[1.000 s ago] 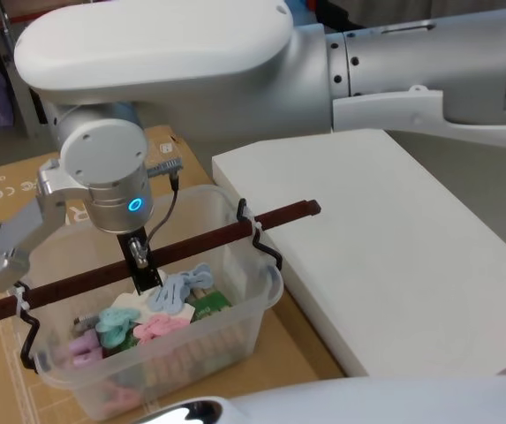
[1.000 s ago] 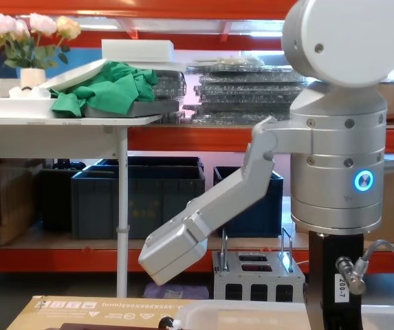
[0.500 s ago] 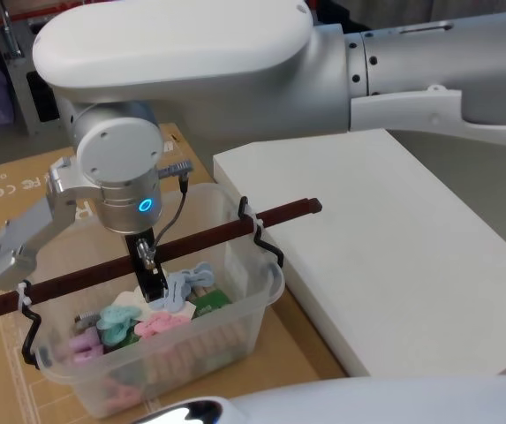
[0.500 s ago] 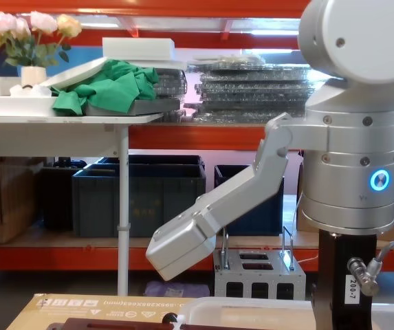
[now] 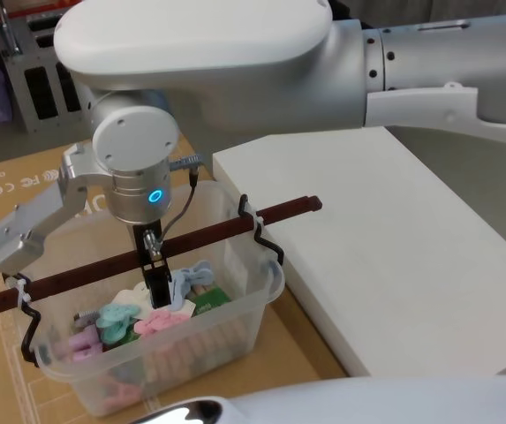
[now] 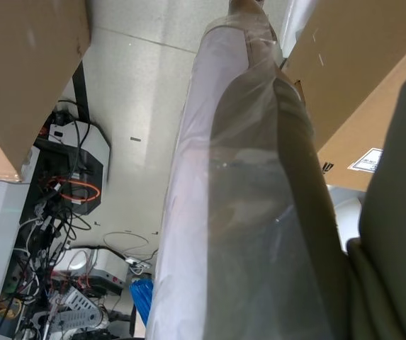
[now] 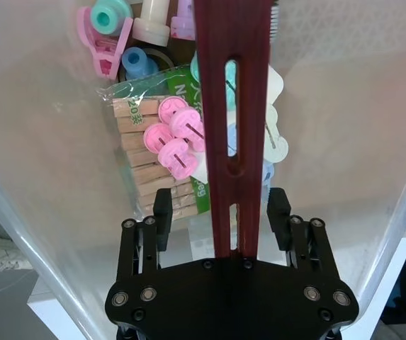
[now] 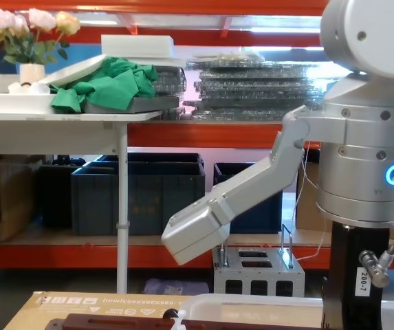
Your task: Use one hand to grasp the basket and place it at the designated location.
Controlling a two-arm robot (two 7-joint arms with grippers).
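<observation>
Reddish-brown handle (image 5: 226,231): spans the basket (image 5: 268,291) from low left to high right in the head view, zip-tied to the rim at both ends.
Basket: a translucent tub holding pastel clips (image 5: 138,322), sitting on a cardboard carton (image 5: 5,190), just beside a white slab (image 5: 394,247) on the robot's right.
Right gripper (image 7: 220,209): reaches across from the robot's right and hangs straight down over the tub's middle, astride the handle.
Fingers (image 7: 163,212): spread, one on each side of the bar with a gap on both sides; nothing is gripped.
Key relation: the bar lies directly between the jaws, its long axis square to their closing line. A squeeze should catch it near mid-length, so the lift looks likely to stay level.
Left arm: idle, its wrist camera facing floor and cartons.
Stage: grasp not yet made.
</observation>
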